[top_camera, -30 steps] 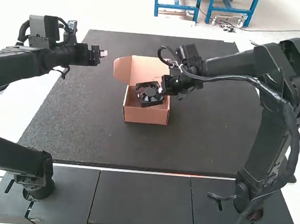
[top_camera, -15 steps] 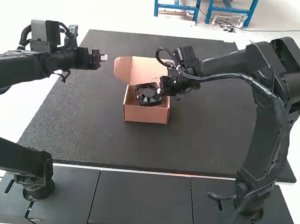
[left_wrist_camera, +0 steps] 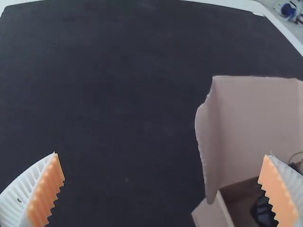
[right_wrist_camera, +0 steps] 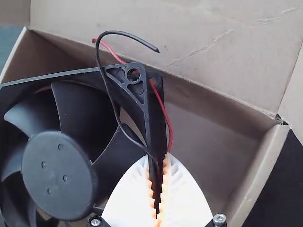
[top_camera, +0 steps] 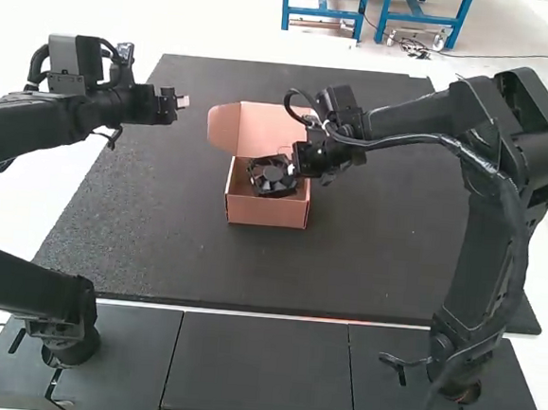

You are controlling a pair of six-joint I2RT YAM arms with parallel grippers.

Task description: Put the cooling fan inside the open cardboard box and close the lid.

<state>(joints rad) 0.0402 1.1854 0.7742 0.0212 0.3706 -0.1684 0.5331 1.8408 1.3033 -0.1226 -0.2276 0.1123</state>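
We hold the fan (top_camera: 271,174) in our right gripper (top_camera: 303,160). Its white ribbed fingers (right_wrist_camera: 182,189) are closed on one thin edge of the black frame, just below a corner. From that grip the fan (right_wrist_camera: 61,161) reaches away from the gripper (right_wrist_camera: 156,189) toward the left arm's side, with its hub and blades facing up at a tilt. A red and a black wire (right_wrist_camera: 110,90) loop off the gripped corner and hang free above the cardboard.

The fan sits in the mouth of the box (top_camera: 264,207), with brown walls showing around and beneath it. We cannot tell whether it touches the bottom. The lid (top_camera: 252,127) stands open behind the fan, leaning back from the rear wall, with one side flap sticking out to the left. The box rests near the middle of the black mat (top_camera: 140,223).

Our left gripper (top_camera: 173,102) hangs above the mat to the left of the lid, apart from it, with the fingers (left_wrist_camera: 42,191) spread wide and nothing between them. In its own view, the lid's flap (left_wrist_camera: 246,127) and a corner of the box lie ahead of the gripper (left_wrist_camera: 161,191)
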